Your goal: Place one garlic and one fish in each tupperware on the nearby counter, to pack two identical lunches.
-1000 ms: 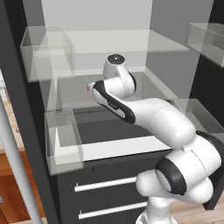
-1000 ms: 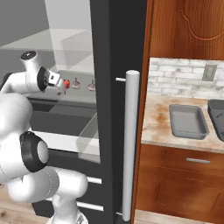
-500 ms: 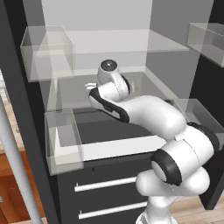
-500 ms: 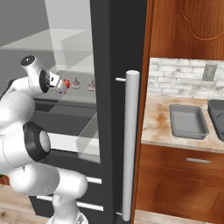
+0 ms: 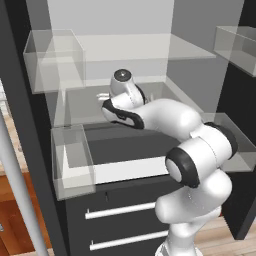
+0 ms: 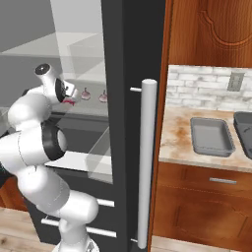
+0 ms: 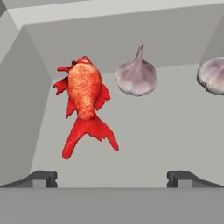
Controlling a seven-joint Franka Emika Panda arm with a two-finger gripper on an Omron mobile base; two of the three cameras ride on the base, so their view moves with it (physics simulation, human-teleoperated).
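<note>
Red-orange, scaly and stubby, the fish (image 7: 85, 99) lies on the grey glassy shelf (image 7: 175, 131) at ten o'clock in the hand view, a pale pinkish-white garlic bulb (image 7: 136, 75) just beside it at twelve, another bulb (image 7: 212, 75) at two. The right base view adds what the hand view lacks — the smaller grey rectangular tupperware tray (image 6: 211, 137) on the mottled beige stone counter (image 6: 173, 142). The gripper (image 7: 112, 178) stands wide open, holding nothing — its fingertips (image 7: 40, 178) clear of the fish.
</note>
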